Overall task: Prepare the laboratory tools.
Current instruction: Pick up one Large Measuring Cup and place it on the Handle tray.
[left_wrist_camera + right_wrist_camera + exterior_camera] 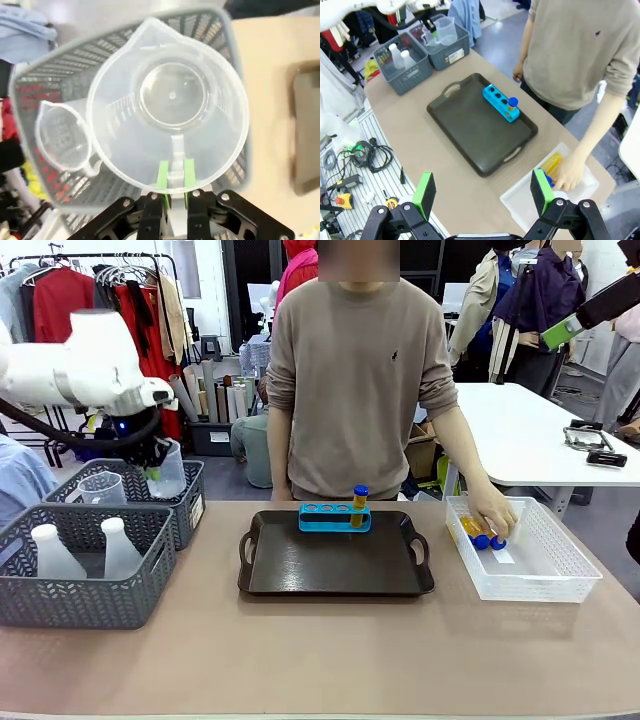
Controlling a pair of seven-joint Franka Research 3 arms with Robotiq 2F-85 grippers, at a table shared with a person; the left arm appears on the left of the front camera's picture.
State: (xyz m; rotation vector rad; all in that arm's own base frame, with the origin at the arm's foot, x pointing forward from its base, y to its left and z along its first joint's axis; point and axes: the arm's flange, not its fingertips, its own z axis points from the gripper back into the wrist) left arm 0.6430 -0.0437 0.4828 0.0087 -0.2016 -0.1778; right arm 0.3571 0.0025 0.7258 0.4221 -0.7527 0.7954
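Front view: left fingers [163,176] are clamping the beaker [167,470] above the nine o'clock basket [190,502], right fingers [424,192] are gaping open, one tube [360,502] is standing in the rack [326,519], and flasks [55,550] are waiting.

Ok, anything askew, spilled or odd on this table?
Nothing stands out. The left gripper holds the beaker over the grey basket, the blue rack stands square on the tray with one tube upright, and nothing is spilled.

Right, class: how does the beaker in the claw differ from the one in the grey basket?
The held beaker is clamped by the left claw; the basket beaker stands free. The held beaker hangs higher; the basket beaker sits in the grey basket. Both are clear, upright, empty.
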